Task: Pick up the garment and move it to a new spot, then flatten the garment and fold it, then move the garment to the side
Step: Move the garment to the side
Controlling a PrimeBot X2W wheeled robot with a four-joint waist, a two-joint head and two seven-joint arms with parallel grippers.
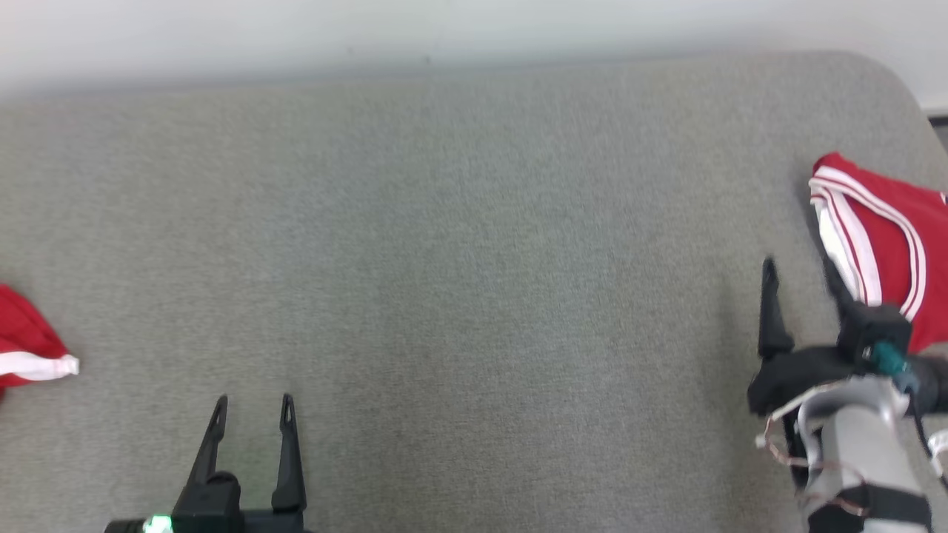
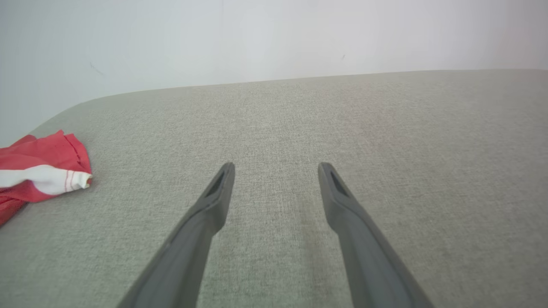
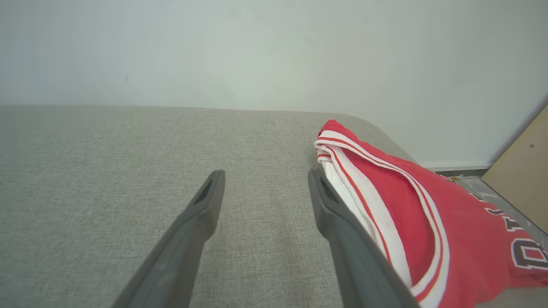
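At the near edge of the grey woven-fabric surface [image 1: 474, 222], the robot's left claw [image 1: 253, 403], two long dark fingers spread and empty, is poised over bare fabric. Farther in, toward the right edge, the right claw [image 1: 800, 270] is likewise spread and pinches nothing. Its outer finger lies along the white-striped hem of a red knit jersey [image 1: 889, 222] with white trim and dark lettering. This is the task's garment, sitting in a compact fold at the right edge near the far right corner and seemingly overlapping that edge. The blur hides whether finger and fabric touch. At the opposite left edge lies a crumpled red cloth [image 1: 26, 340] with a white band, well apart from both claws. Beyond the far edge rises a plain pale wall [image 1: 444, 29]. With the jersey already folded and lying aside, the step in hand looks like the last one: parking the garment and letting go. Doing it well likely means drawing the spread right claw straight back and up from the hem, so no finger catches the trim and drags the fold open. It also means checking that enough of the jersey rests on the surface to keep it from sliding off.
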